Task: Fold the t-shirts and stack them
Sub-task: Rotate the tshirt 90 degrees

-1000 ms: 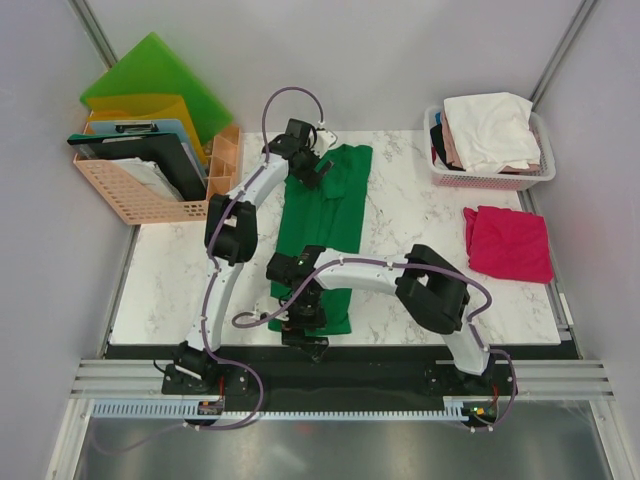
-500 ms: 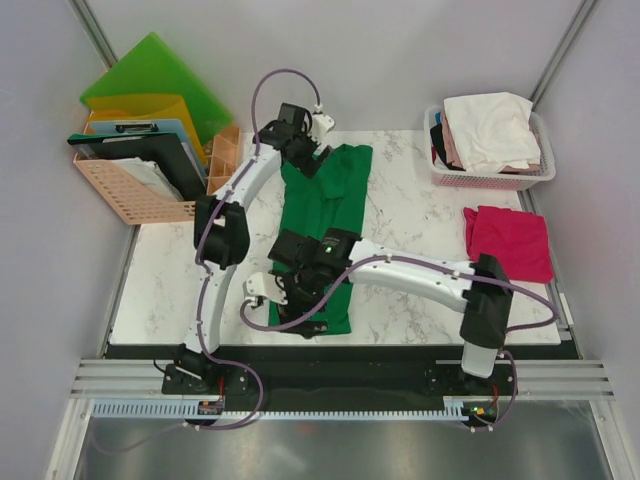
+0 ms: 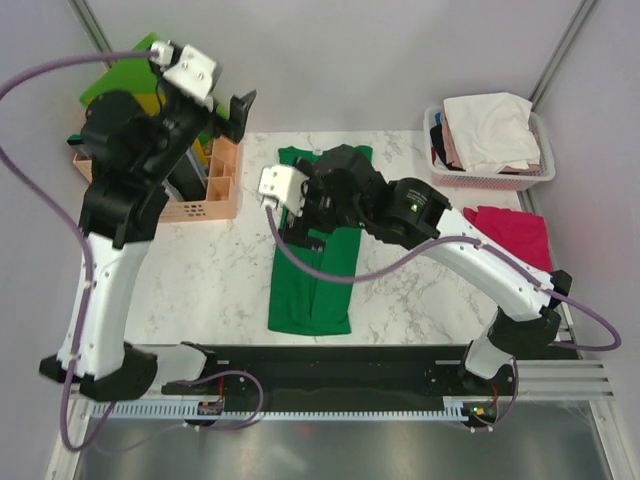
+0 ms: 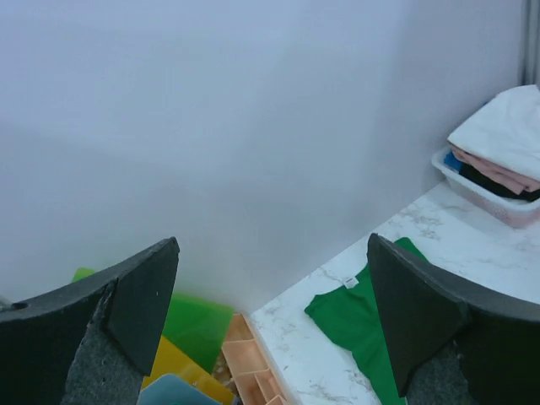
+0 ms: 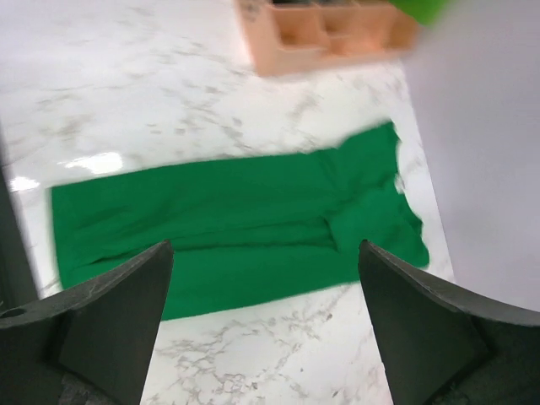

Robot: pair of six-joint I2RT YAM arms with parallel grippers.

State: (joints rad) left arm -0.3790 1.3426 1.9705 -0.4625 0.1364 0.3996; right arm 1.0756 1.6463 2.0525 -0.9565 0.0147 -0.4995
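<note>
The green tee [image 3: 313, 275] lies in a long narrow strip on the surface [image 3: 420, 270]; the right fingers [image 5: 114, 316], spread wide and empty, hang above it without touching; the left fingers [image 4: 139, 299], equally wide and empty, sit high up, well apart from it.

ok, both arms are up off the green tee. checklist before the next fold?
1. Left gripper open and empty: ok.
2. Right gripper open and empty: ok.
3. Green t-shirt flat on the table as a long strip: ok.
4. Its collar end smooth: cannot tell. The right arm covers it from above, and the right wrist view is blurred.
5. Cross fold done: not ok, the strip is at full length.
6. Magenta t-shirt folded beside the basket, ready to stack on: ok, though one corner is hidden.
</note>
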